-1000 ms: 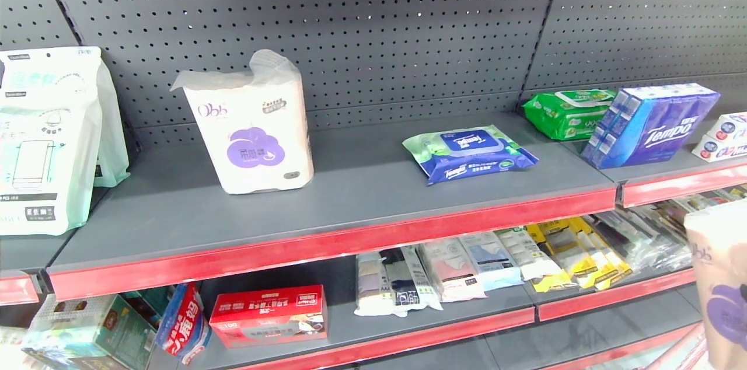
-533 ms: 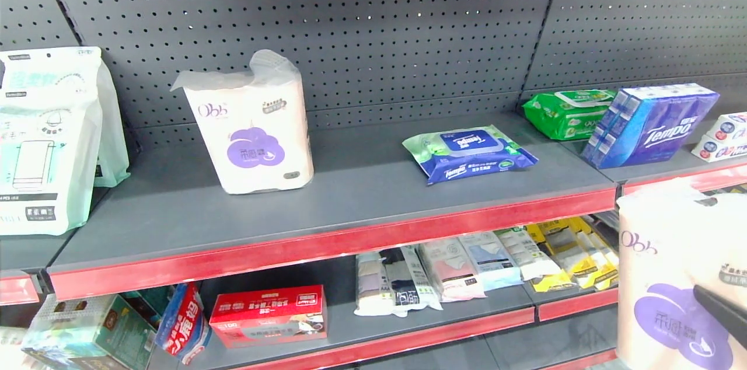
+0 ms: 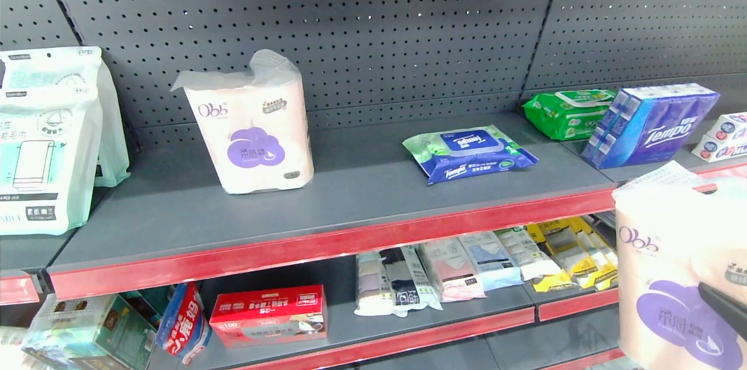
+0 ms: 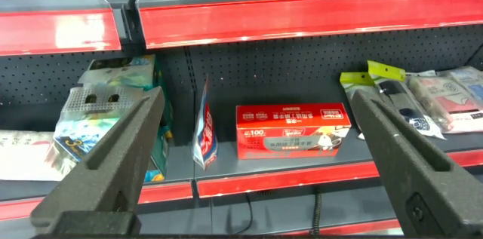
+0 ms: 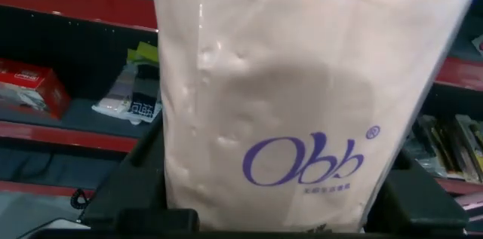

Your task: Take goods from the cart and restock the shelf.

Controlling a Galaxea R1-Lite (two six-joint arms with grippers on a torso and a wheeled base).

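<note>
My right claw [image 5: 275,201] is closed on a pack of paper rolls [image 3: 677,265], held before the right end of the shelf [image 3: 362,183] (a same pack [image 3: 251,125] stands further left). My left claw [image 4: 260,156] is open and empty, facing a red box [image 4: 293,130].

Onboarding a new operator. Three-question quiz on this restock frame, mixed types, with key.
1. True or false: the left gripper is open and empty.
2. The right gripper is shut on: A) red box B) tissue-roll pack C) green pouch.
3. On the upper shelf, the standing purple-print pack is on the robot's ___ of the blue wipes pack.
Key: 1 true; 2 B; 3 left.
</note>
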